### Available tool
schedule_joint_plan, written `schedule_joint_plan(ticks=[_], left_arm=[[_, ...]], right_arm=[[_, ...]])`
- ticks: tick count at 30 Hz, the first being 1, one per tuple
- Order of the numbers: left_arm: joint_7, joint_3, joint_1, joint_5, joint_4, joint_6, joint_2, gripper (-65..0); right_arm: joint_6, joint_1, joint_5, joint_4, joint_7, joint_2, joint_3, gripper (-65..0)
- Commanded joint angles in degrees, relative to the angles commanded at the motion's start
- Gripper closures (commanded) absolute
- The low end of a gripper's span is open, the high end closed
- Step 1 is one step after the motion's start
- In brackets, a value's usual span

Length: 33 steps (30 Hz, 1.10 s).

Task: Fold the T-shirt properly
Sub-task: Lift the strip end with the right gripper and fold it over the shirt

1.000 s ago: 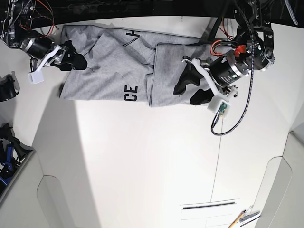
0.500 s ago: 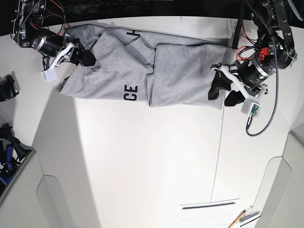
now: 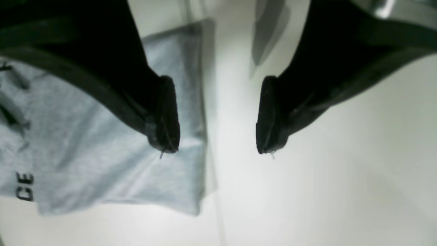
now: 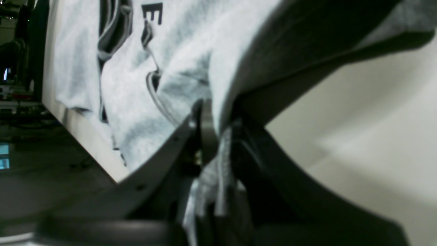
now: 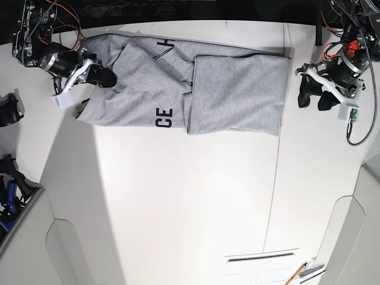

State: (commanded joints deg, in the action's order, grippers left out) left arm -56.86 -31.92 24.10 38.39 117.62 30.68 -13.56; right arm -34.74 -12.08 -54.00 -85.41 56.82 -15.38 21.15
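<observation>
Base view: T-shirt (image 5: 237, 92) on white tabletop (image 5: 178, 202), between both grippers; left wrist view: left gripper (image 3: 217, 118) jaws wide, beside folded edge; right wrist view: right gripper (image 4: 218, 136) jaws narrow, pinching bunched grey fabric

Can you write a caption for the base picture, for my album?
Grey T-shirt partly folded, the robot's right fingers pinching one end.

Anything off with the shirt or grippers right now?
T-shirt: rumpled with ridges beside the right gripper, which pinches a bunched fold; the other end lies flatter. Nothing looks damaged.
</observation>
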Motion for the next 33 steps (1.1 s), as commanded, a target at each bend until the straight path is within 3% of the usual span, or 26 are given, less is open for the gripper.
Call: schedule_joint_plan(ticks=[10,15,17,21,28,33], left_arm=[[0.0,-0.7,5.8,-1.8,-0.4,0.0,0.1,-39.1],[0.0,-0.7,6.3,-0.3,-1.3,0.0,0.1,-39.1],[0.0,-0.5,6.4,2.7,-3.0,0.3,0.2,-39.1],[0.0,3.4,6.4,4.2,-7.3,1.7,0.2,-39.1],[3.4,15.9,6.2,0.7,-12.7,1.4,0.2,-39.1],[4.1,21.0,4.9,-0.6,-14.0,-0.1,0.4,-39.1]], right_arm=[[0.0,1.1,0.0,0.0,0.0,-8.9,0.3,0.0],[0.02,2.4,-0.1,0.0,0.0,-12.5,0.7,0.0],[0.04,3.5,-0.1,-0.1,0.1,-12.9,1.8,0.0],[0.07,6.4,-0.5,-1.1,0.7,-13.4,2.8,0.0],[0.07,13.0,-2.3,-7.7,2.7,-13.3,2.8,0.0],[-0.02,16.7,-7.0,-13.6,5.4,-11.5,1.4,0.0]])
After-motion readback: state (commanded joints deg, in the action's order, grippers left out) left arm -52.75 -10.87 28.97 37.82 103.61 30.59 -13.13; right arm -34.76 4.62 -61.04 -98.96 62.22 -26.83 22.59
